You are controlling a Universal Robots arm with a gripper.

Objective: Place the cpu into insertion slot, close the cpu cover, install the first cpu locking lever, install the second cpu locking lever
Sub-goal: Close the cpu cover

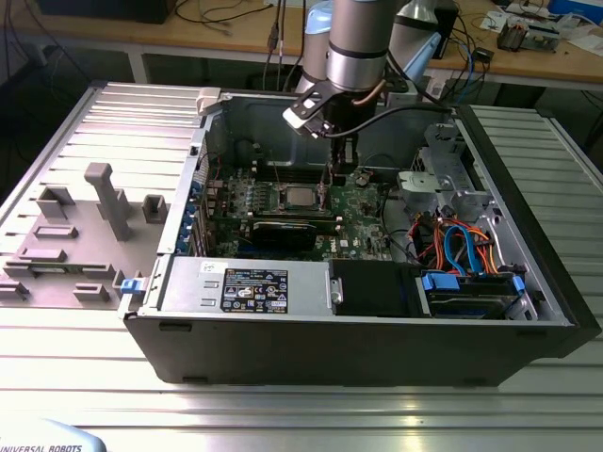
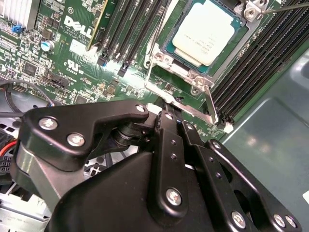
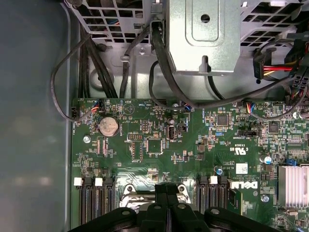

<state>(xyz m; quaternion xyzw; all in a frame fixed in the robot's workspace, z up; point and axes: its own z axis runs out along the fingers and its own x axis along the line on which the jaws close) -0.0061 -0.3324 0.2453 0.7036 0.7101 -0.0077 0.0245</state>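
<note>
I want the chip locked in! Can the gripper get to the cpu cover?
Probably yes. The gripper sits just beside the cpu cover, the case is open above, and nothing seems to stand between them.

Exterior view: ribbed silver aluminium tabletop (image 1: pixel 301 414) across the foreground, with soft glare patches along its grooves. A grey plate with raised blocks (image 1: pixel 85 240) lies on it at the exterior view's left. Behind, a light wooden workbench (image 1: pixel 556 64) runs along the back, cluttered with loose cables (image 1: pixel 221 14) and small electronics (image 1: pixel 528 33). Dark shadow under that bench. Lighting bright but uneven.
</note>
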